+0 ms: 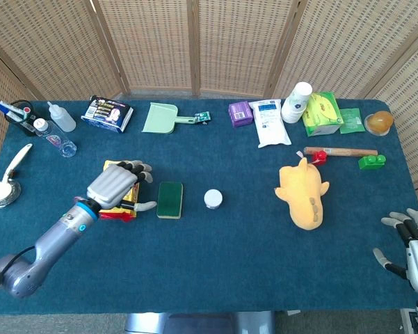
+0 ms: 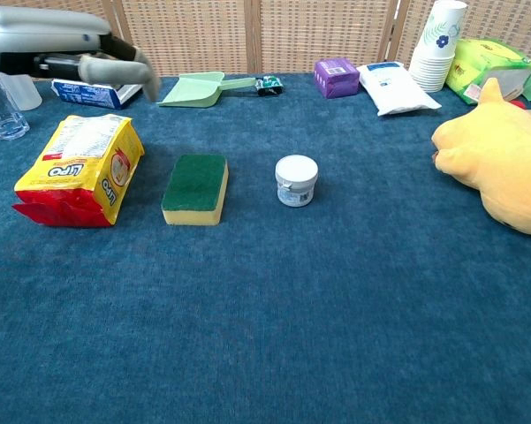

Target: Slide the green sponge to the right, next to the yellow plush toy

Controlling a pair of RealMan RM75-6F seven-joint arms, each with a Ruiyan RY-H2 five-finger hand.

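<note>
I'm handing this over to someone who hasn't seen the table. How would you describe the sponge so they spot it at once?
On the blue table, look at the middle, left of centre, where three things lie in a row. The green sponge is the middle one, between the yellow snack bag and the small white jar. It alone is a flat rectangular block, dark green on top with a yellow layer beneath.
</note>
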